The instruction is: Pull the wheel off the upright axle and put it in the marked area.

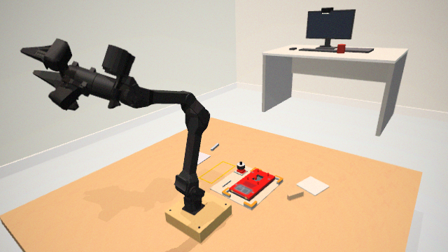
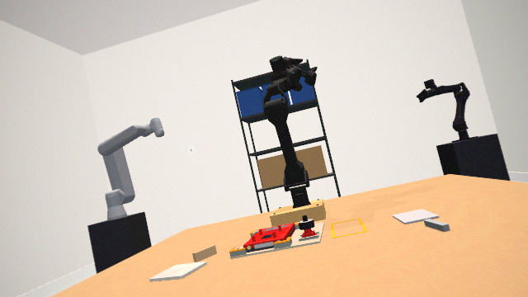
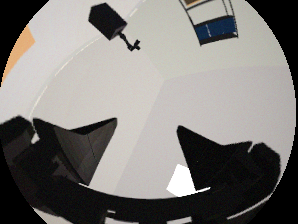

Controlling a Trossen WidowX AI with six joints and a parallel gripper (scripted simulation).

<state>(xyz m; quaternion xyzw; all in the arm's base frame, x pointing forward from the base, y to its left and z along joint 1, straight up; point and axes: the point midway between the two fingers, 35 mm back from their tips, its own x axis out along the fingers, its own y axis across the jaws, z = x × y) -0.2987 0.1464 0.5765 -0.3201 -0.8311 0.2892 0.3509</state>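
My pincer (image 1: 28, 61) (image 2: 308, 64) (image 3: 148, 125)'s wide open, empty, up high, prob. for clearance; axle keeps wheel (image 1: 241, 166) (image 2: 306, 225) upright, w/ marked area (image 1: 211, 169) (image 2: 350, 234) approx. 9 o'clock of it, top view.

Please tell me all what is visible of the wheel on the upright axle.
The wheel is small, round and black and white, with a matte, plastic-like look; its rim seems notched. It sits level on the upright axle, whose black tip stands out above it. Directly below is a red base. It is beside the red plate, outside the yellow outline. The claw does not touch it.
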